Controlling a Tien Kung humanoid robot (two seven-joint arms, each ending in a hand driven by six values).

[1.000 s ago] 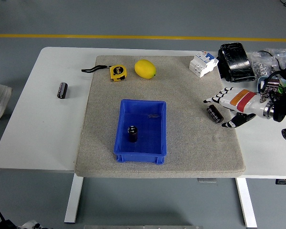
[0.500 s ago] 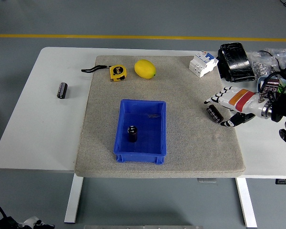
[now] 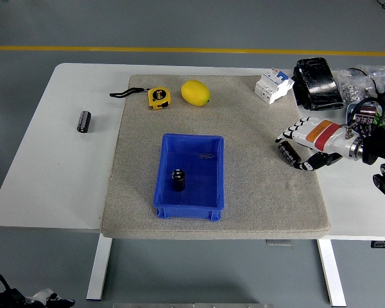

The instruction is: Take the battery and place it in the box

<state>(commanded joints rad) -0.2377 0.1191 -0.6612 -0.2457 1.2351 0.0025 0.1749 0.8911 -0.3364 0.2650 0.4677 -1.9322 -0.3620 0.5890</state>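
Fingers (image 3: pixel 294 136) of the right hand (image 3: pixel 306 145) have curled in further than half a second ago, and the thumb now comes up under the battery (image 3: pixel 287 153) at the right edge of the mat (image 3: pixel 256 192). The hand is closing around the battery, which lies on the mat; whether the grasp is firm I cannot tell. The hand itself has slid slightly left compared with a second ago.

Nothing else on the table has moved. The blue box (image 3: pixel 191 175) sits near the middle of the mat with one dark battery (image 3: pixel 178 179) already standing inside it. Another battery (image 3: pixel 83 120) lies on the bare white table (image 3: pixel 58 173), well left of the mat. At the far edge of the mat are a yellow tape measure (image 3: pixel 157 97) and a lemon (image 3: pixel 195 92) just beside it. A white circuit breaker (image 3: pixel 273 85) sits at the mat's far right corner, with a black wrapped bundle (image 3: pixel 317 82) to its right. The floor is grey, with a yellow line (image 3: pixel 179 50) beyond the table.
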